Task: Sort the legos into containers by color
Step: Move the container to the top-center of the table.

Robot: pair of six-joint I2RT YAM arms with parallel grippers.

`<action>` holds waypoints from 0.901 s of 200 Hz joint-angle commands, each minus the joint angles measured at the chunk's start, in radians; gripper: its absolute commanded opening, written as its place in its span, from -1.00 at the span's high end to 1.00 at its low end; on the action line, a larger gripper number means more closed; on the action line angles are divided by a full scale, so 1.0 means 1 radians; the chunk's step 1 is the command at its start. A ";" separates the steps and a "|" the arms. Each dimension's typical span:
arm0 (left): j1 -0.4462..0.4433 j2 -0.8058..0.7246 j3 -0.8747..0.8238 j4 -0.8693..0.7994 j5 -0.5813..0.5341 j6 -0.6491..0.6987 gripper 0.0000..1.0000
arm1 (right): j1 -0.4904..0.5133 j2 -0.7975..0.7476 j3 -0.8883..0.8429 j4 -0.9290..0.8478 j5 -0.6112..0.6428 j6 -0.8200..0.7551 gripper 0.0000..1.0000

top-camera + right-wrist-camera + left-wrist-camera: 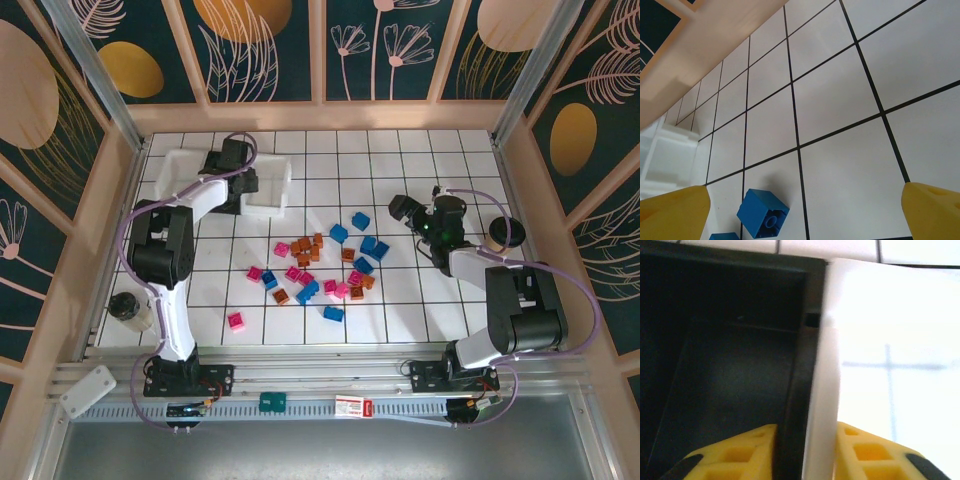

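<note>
Pink, orange-brown and blue legos (pixel 318 268) lie scattered mid-table. A pink one (pixel 235 321) sits apart at the near left. Two white containers (pixel 178 168) (pixel 272 188) stand at the far left. My left gripper (pixel 232 165) (pixel 807 440) is shut across two touching walls, the black container's (pixel 730 365) and a white container's (pixel 900 340). One yellow finger (pixel 747 450) is inside the black one. My right gripper (pixel 402 211) (pixel 805 210) hangs open over bare tiles, with a blue lego (pixel 762 212) below its left finger (pixel 675 212).
A round black cup (pixel 497 235) stands right of the right arm. A small jar-like object (pixel 130 310) stands by the left arm's base. Wooden walls (pixel 320 115) ring the tiled table (pixel 420 160). Open tiles lie at the far middle and far right.
</note>
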 commanded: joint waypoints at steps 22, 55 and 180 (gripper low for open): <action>-0.111 0.096 0.145 -0.116 0.061 -0.121 0.83 | 0.005 -0.034 -0.032 0.002 0.012 0.000 -0.97; -0.196 0.229 0.363 -0.244 0.066 -0.239 1.00 | 0.006 -0.070 -0.050 -0.012 0.034 0.001 -0.97; -0.440 0.345 0.558 -0.331 -0.001 -0.589 1.00 | -0.008 -0.227 -0.104 -0.129 0.082 -0.053 -0.97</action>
